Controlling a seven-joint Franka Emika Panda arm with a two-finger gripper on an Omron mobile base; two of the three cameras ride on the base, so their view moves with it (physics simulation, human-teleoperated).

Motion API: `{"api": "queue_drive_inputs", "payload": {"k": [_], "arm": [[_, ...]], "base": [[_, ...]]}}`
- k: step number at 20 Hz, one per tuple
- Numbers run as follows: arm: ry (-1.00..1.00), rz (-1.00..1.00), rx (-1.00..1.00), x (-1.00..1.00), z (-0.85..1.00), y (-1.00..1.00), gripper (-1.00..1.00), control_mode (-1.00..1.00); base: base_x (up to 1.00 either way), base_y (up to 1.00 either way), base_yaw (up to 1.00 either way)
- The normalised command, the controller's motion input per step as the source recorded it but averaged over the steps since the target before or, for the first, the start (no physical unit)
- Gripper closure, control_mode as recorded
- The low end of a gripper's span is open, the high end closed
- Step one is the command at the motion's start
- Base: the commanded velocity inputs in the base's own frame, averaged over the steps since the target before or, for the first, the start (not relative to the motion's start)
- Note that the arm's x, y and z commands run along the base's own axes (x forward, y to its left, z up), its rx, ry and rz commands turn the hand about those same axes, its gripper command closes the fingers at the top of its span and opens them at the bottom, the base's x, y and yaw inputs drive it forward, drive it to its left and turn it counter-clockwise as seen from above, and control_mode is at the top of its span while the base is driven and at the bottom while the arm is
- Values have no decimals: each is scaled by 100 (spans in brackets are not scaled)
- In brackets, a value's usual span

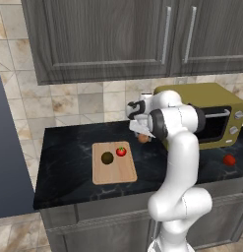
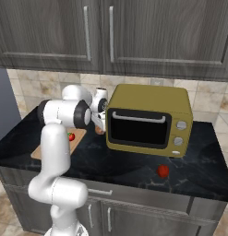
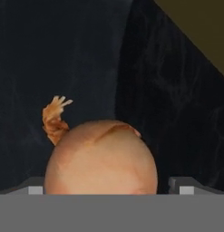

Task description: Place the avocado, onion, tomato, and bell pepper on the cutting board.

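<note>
Between your fingers point(image 3: 35, 189) sits the onion point(image 3: 100, 158), filling the gap with the tips spread wide to either side of it and, as far as you can tell, not yet pressing on its skin. The gripper point(image 1: 141, 129) hangs over it at the far edge of the counter point(image 1: 64, 147), just left of the oven point(image 1: 211, 118); in the left base view the onion peeks out below the hand as a small tan ball, and the right base view shows it tucked between the hand and the oven's front corner.

Left and nearer lies the board point(image 1: 113, 170), already carrying the avocado point(image 1: 107, 158) and the tomato point(image 1: 121, 151), the two close together at its far end. The pepper point(image 1: 229, 160) rests well apart on the right, near the counter's front edge, in front of the oven.

Watch three things. The onion is round and smooth, so if you close off-centre it may squirt out and roll, possibly under the oven's edge or off toward the wall. The oven stands close on the right, so a sloppy lift could clip the hand against it. And when you carry it over, set it on the board's bare near part: dropping it by the tomato could knock that one rolling off.
</note>
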Motion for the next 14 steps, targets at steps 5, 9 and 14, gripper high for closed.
{"api": "queue_drive_inputs", "payload": {"k": [5, 9, 14], "arm": [[0, -8, 0, -16, -15, 0, 100, -100], [0, -8, 0, -25, -4, 0, 100, -100], [-5, -2, 0, -51, 9, 11, 100, -100]], "base": [[0, 0, 0], [0, 0, 0], [0, 0, 0]]}}
